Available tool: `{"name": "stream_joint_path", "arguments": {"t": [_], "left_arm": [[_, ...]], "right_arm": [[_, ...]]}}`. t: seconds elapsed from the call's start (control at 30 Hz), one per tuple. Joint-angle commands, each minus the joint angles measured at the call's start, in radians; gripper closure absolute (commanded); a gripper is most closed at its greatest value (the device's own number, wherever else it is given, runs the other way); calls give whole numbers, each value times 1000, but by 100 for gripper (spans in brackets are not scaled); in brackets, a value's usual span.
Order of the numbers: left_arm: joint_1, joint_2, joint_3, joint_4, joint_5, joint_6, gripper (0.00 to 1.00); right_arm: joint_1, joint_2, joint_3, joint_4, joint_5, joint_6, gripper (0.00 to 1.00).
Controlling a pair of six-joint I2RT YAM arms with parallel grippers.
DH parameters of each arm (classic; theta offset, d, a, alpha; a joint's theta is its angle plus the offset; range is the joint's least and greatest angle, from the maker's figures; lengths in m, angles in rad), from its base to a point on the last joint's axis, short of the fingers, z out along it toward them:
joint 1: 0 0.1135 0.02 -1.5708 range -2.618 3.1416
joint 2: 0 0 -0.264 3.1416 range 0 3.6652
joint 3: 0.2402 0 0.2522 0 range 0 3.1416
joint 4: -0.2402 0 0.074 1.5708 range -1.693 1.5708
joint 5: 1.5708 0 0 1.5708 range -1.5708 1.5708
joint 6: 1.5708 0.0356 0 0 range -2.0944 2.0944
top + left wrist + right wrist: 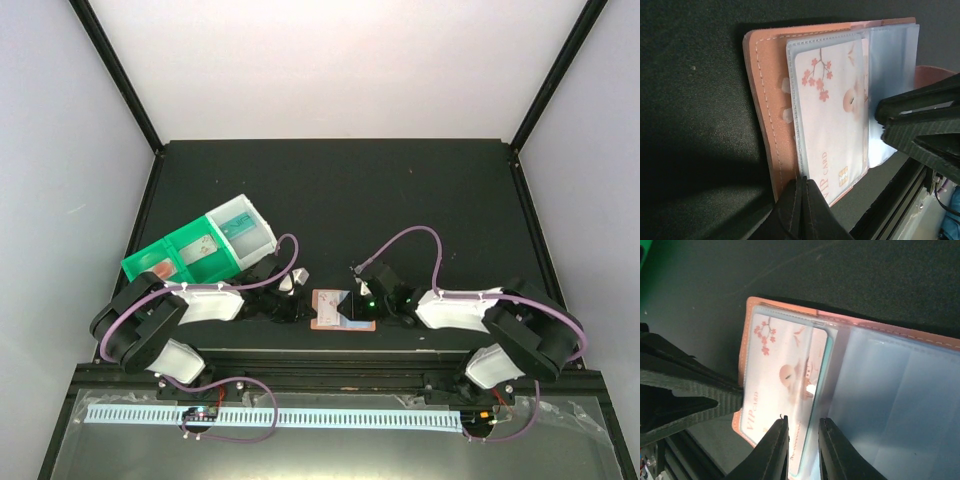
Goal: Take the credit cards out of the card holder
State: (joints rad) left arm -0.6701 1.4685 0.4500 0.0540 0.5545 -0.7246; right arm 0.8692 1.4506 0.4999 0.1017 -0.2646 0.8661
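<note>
The salmon-brown card holder (328, 309) lies open on the black table between both grippers. A pale VIP card with pink blossoms (832, 115) sits in its clear plastic sleeve, and it also shows in the right wrist view (782, 375). A teal card edge (825, 365) shows behind it. My left gripper (804, 179) is shut, its tips resting on the holder's near edge beside the sleeve. My right gripper (803, 421) is slightly open, its jaws straddling the pale card's edge at the sleeve mouth. The right gripper's fingers (920, 117) show in the left wrist view.
A green-and-white compartment tray (170, 250) stands at the left behind my left arm, with flat card-like pieces in it. The table's front rail (330, 365) runs just below the holder. The left gripper's fingers (685, 390) sit close on the left in the right wrist view.
</note>
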Motion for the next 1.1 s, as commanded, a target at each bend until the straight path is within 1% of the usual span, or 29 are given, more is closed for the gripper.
{"name": "stream_joint_path", "arguments": {"t": [0.0, 0.4, 0.47, 0.57, 0.67, 0.87, 0.97, 1.07], "left_arm": [[-5, 10, -8, 32, 19, 8, 98], [-5, -4, -28, 45, 11, -6, 99], [-5, -8, -35, 52, 11, -10, 98], [-5, -11, -41, 51, 3, -9, 98], [-6, -10, -43, 44, -2, -12, 98], [-6, -31, -27, -2, -21, 2, 97], [-6, -54, -19, -18, -21, -7, 94], [-5, -97, -15, -31, -28, -23, 87]], "right_arm": [[6, 40, 19, 47, 23, 0, 83], [8, 101, 29, 52, 50, -13, 87], [7, 102, 25, 54, 58, -14, 89], [7, 102, 28, 32, 83, -28, 95], [8, 85, 26, 11, 109, -36, 99], [7, 50, 22, -23, 148, -56, 99], [8, 32, 24, -30, 148, -58, 99], [8, 10, 21, -18, 138, -50, 99]]}}
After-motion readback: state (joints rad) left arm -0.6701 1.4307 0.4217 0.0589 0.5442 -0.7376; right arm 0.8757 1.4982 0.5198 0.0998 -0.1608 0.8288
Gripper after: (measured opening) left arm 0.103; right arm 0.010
